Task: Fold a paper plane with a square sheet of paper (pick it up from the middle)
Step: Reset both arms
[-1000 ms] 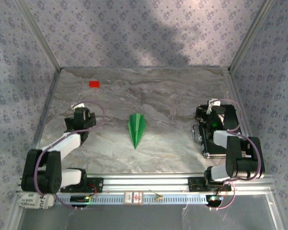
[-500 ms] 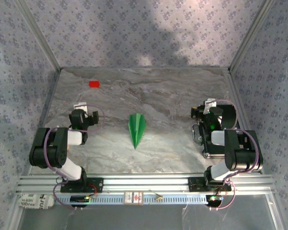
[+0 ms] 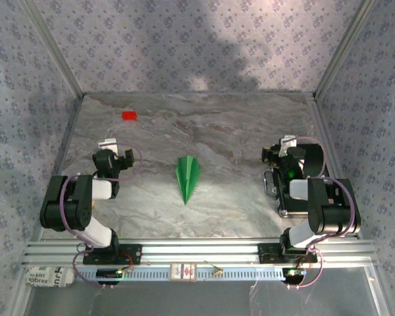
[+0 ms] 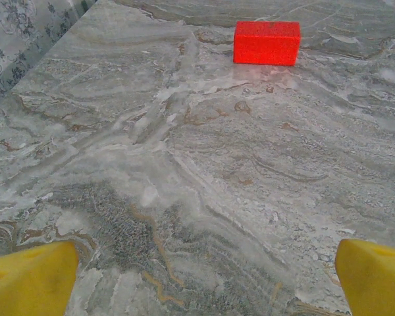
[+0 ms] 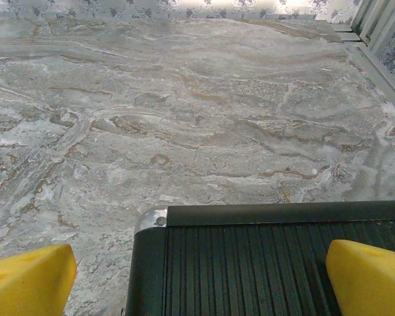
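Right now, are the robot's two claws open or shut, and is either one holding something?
Left gripper: open, holding nothing.
Right gripper: open, holding nothing.

Right end effector (image 5: 197, 283) gapes over black ribbed plate (image 5: 270, 247) on marble table (image 5: 184, 99).

White label (image 3: 45, 275) at lower left of top view, print partly hidden, fragment reading roughly "abrex", small tag (image 3: 183, 271) on front rail (image 3: 204, 249), markings too small to read
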